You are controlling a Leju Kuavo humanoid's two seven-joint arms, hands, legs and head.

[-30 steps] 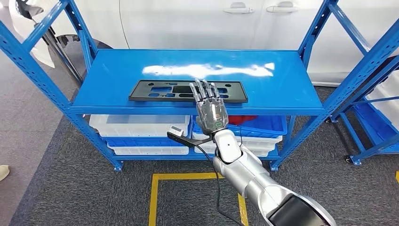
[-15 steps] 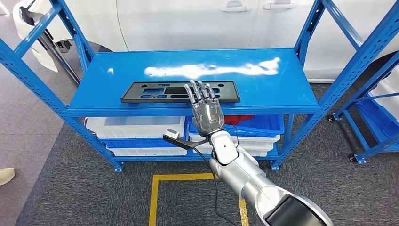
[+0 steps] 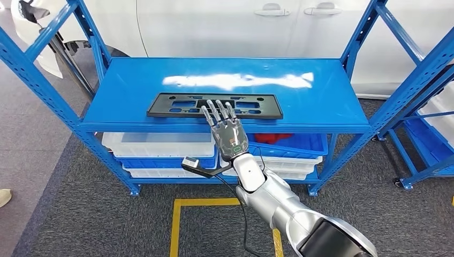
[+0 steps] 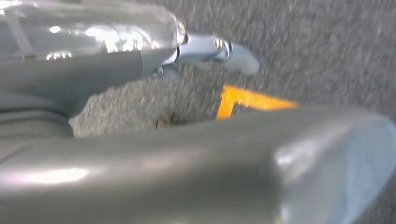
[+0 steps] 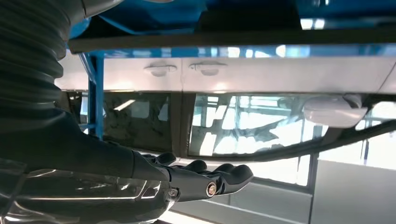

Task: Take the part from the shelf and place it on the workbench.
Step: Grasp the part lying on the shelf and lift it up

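A flat black part (image 3: 176, 105) with several cut-outs lies on the top board of the blue shelf (image 3: 123, 85), near its front edge. My right hand (image 3: 225, 131) reaches up from below with its fingers straight and spread. Its fingertips (image 3: 217, 105) lie over the middle of the part's front edge, and it holds nothing. In the right wrist view the same hand (image 5: 205, 179) lies flat with its fingers stretched out. In the blurred left wrist view my left hand (image 4: 210, 46) hangs over the grey carpet, thumb apart from the fingers and nothing between them.
White and blue bins (image 3: 160, 143) fill the lower shelf, one with a red item (image 3: 270, 137). A white car (image 3: 241, 24) stands close behind. Another blue rack (image 3: 423, 112) stands at the right. Yellow tape (image 3: 176, 214) marks the carpet. A shoe (image 3: 4, 195) shows at the left edge.
My right hand has moved left along the part toward its middle and drawn back a little toward the shelf's front edge. The camera swayed slightly; the part has not moved.
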